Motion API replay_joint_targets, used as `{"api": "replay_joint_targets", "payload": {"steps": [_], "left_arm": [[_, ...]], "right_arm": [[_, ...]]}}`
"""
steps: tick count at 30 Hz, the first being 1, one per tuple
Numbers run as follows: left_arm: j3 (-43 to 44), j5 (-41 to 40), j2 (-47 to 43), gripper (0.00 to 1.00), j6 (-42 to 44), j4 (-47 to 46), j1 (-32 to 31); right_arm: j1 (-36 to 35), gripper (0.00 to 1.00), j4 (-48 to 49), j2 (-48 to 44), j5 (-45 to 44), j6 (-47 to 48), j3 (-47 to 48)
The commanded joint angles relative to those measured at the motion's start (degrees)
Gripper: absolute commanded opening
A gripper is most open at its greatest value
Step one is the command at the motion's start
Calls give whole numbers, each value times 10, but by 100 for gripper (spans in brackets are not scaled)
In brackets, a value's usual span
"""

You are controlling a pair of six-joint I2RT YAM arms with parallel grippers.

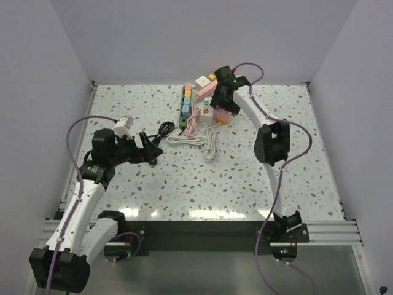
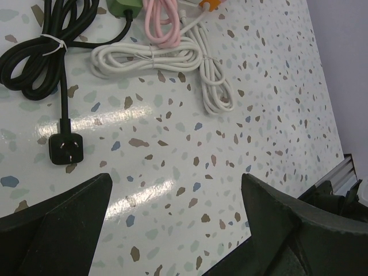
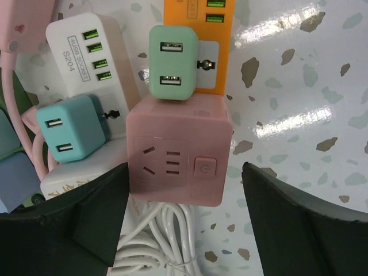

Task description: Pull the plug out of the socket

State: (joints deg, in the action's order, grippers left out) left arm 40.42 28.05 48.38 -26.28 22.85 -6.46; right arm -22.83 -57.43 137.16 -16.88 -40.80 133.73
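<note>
my right end effector (image 3: pixel 185 172) spread above pink socket cube (image 3: pixel 178 150), mint plug (image 3: pixel 172 63) just beyond, left end effector (image 2: pixel 177 179) spread over surface (image 2: pixel 270 86)

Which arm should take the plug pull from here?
Right. The right tool, open, hangs over the pink cube socket, the mint-green USB charger just ahead. The left tool, also open, is over bare table by the loose black plug.

A black power cord (image 2: pixel 40 41), coiled and cinched with a white tie (image 2: pixel 53 45), lies on the speckled terrazzo tabletop (image 2: pixel 270 92), its three-pin plug (image 2: pixel 64 148) lying loose with the pins up. Just beside it lies a bundled white cable (image 2: pixel 146 57), with a looped pink cable (image 2: pixel 161 23) just beyond
</note>
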Motion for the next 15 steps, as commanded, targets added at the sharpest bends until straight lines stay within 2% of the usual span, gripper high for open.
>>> {"api": "replay_joint_targets", "payload": {"steps": [1,2,6,7,8,10,11,12,13,15], "left_arm": [[-4,0,-2,100,-9,-20,-2],[-4,1,0,100,-9,-19,-2],[-4,3,-4,100,-10,-18,-2],[-4,3,-7,100,-11,-18,-2],[-4,3,-8,100,-11,-17,-2],[-3,7,-11,100,-11,-15,-2],[-3,9,-12,100,-11,-15,-2],[-2,13,-12,100,-11,-14,-2],[-2,17,-12,100,-10,-11,-2],[-1,28,-12,100,-10,-13,-3]], "right_arm": [[-2,80,7,21,8,12,-8],[-3,72,8,24,9,18,-8],[1,68,2,46,19,27,8],[2,63,-4,49,20,27,10],[3,50,-6,49,22,33,5],[8,36,-1,32,21,41,-18],[9,28,6,2,21,55,-60],[10,5,16,-24,24,66,-88],[11,0,53,-50,30,79,-123],[12,0,79,-128,66,124,-223]]}}
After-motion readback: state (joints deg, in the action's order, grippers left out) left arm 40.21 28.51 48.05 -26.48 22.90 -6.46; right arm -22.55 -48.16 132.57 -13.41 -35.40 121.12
